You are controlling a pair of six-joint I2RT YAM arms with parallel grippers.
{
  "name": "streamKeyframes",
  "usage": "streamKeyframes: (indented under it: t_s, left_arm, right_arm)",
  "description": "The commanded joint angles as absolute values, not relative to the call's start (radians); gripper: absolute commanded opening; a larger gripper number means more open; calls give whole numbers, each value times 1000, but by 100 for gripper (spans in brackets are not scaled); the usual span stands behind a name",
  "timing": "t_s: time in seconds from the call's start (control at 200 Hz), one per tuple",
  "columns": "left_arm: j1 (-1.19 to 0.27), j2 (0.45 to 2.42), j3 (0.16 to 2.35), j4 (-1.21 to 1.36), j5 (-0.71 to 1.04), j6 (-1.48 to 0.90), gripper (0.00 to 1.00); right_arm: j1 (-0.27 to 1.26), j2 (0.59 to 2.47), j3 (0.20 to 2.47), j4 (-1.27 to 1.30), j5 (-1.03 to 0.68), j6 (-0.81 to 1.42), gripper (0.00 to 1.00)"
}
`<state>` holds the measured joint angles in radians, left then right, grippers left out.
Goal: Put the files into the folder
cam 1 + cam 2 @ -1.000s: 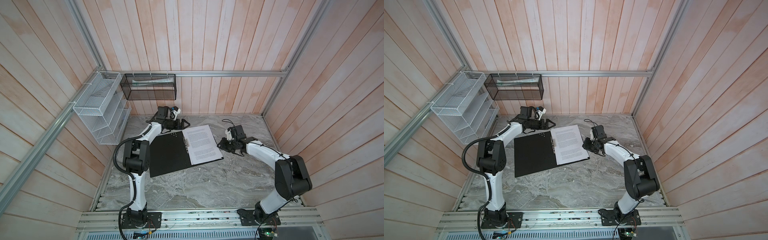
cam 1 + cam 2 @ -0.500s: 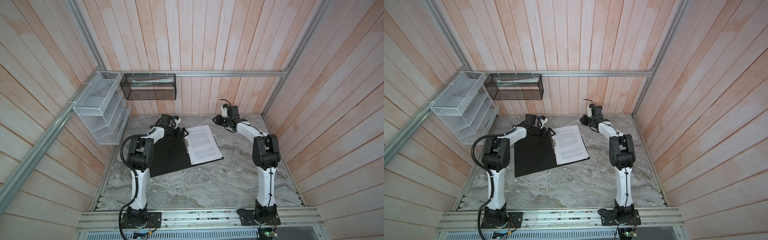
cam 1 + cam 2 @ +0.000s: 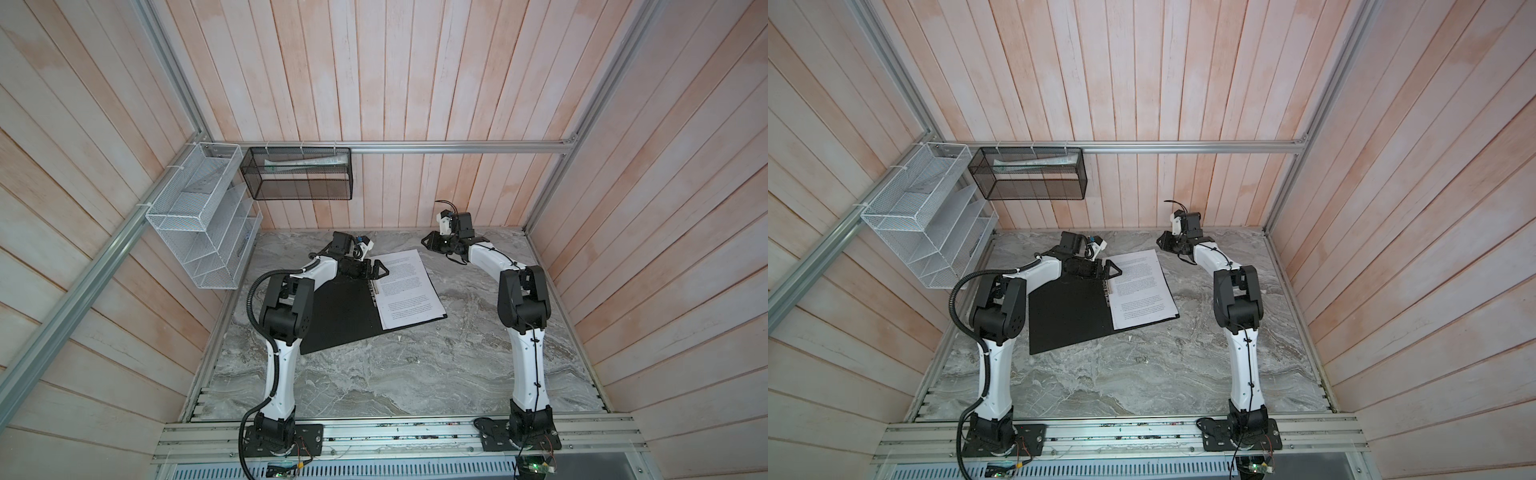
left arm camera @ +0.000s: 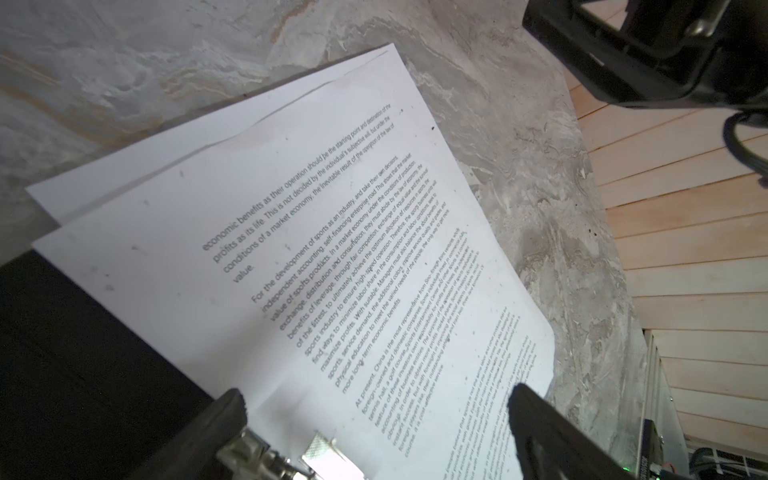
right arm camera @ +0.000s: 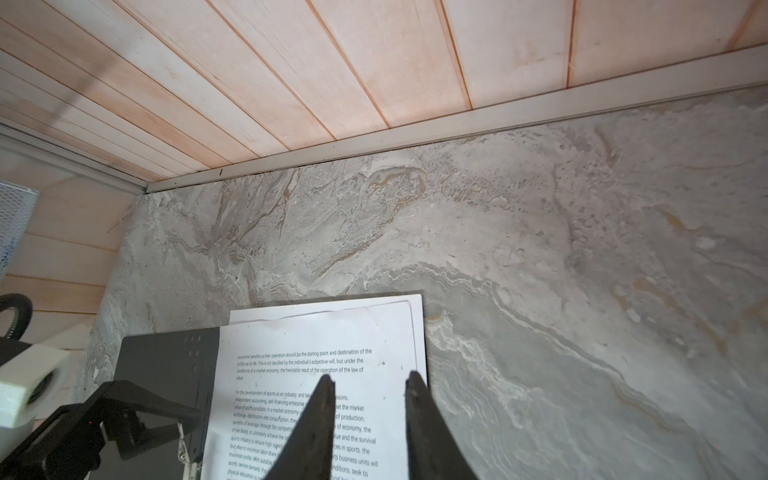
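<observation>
The folder (image 3: pixel 340 316) lies open on the marble table, black inside up, in both top views (image 3: pixel 1067 316). The files (image 3: pixel 409 291), white printed sheets, rest on its right half (image 3: pixel 1142 291), slightly fanned at the far edge (image 4: pixel 332 232). My left gripper (image 3: pixel 380 269) hovers open at the far end of the spine, its jaws straddling the metal clip (image 4: pixel 266 457) and the sheets' edge (image 4: pixel 376 395). My right gripper (image 3: pixel 426 241) hangs above the table behind the files' far right corner. Its fingers stand narrowly apart with nothing between them (image 5: pixel 370 378).
A white wire organizer (image 3: pixel 199 232) hangs on the left wall. A black mesh basket (image 3: pixel 299 174) with papers in it hangs on the back wall. Wooden walls enclose the table on three sides. An aluminium rail (image 3: pixel 395 436) with both arm bases runs along the front.
My right arm swung from beside the files' right edge up to the back of the table. My left gripper shifted slightly from the folder's far edge toward the files.
</observation>
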<state>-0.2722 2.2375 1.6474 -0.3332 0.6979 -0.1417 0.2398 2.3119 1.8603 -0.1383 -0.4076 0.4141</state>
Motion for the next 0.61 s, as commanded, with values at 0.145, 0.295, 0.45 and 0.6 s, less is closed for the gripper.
streamKeyframes:
  t_s: [0.145, 0.295, 0.45, 0.6]
  left_arm:
    - [-275, 2267, 1637, -377, 698, -123, 100]
    - [-275, 2268, 1628, -407, 659, -121, 100]
    - [-274, 2244, 1586, -374, 642, -114, 100]
    - [-276, 2268, 1591, -405, 673, -109, 100]
  right_arm:
    - [225, 2304, 1928, -171, -434, 405, 29]
    - [225, 2316, 1963, -193, -437, 403, 29]
    - [225, 2315, 1964, -198, -441, 404, 29]
    - [225, 2311, 1970, -205, -438, 401, 29]
